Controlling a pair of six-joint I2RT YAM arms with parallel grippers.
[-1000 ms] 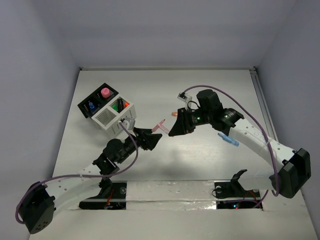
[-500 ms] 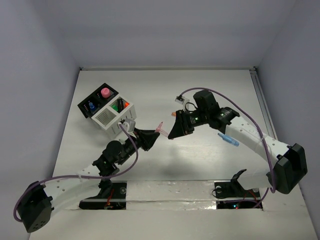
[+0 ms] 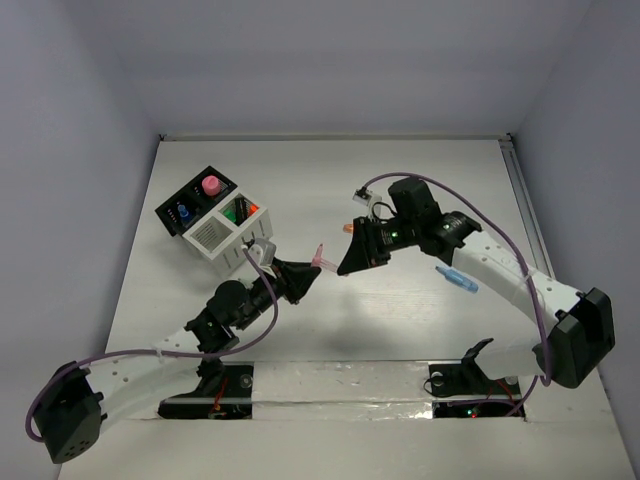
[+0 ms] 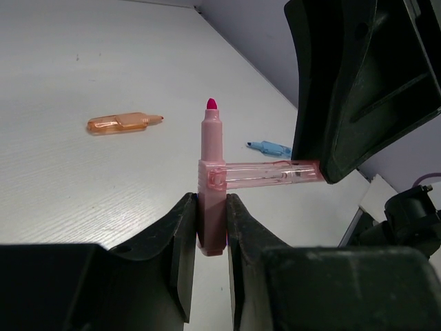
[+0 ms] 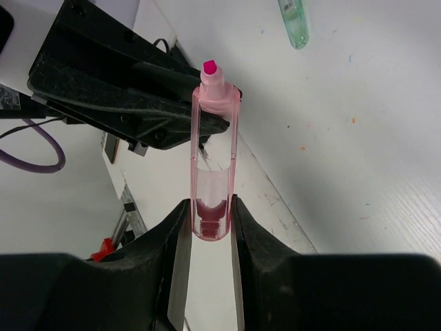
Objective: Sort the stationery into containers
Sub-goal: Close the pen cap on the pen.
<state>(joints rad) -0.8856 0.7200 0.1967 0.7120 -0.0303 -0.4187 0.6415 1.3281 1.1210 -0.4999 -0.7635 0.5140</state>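
A pink marker (image 4: 212, 158) stands upright between my two grippers above the table's middle (image 3: 322, 258). My left gripper (image 4: 210, 221) is shut on its lower barrel, and the pink tip is bare. Its translucent pink cap (image 4: 269, 174) juts sideways from the barrel. My right gripper (image 5: 209, 221) is shut on that cap's (image 5: 213, 152) closed end. In the top view the left gripper (image 3: 305, 272) and right gripper (image 3: 345, 262) face each other. The containers are a black box (image 3: 195, 200) and a white slatted box (image 3: 215, 238) at the back left, with a few stationery items inside.
An orange highlighter (image 3: 349, 228) lies on the table just behind the grippers, also in the left wrist view (image 4: 120, 123). A blue pen (image 3: 456, 279) lies to the right under my right arm. A mint green pen (image 5: 295, 21) lies on the table in the right wrist view.
My left gripper has closed onto the pink marker's barrel. My right gripper, holding the cap all along, has barely moved.
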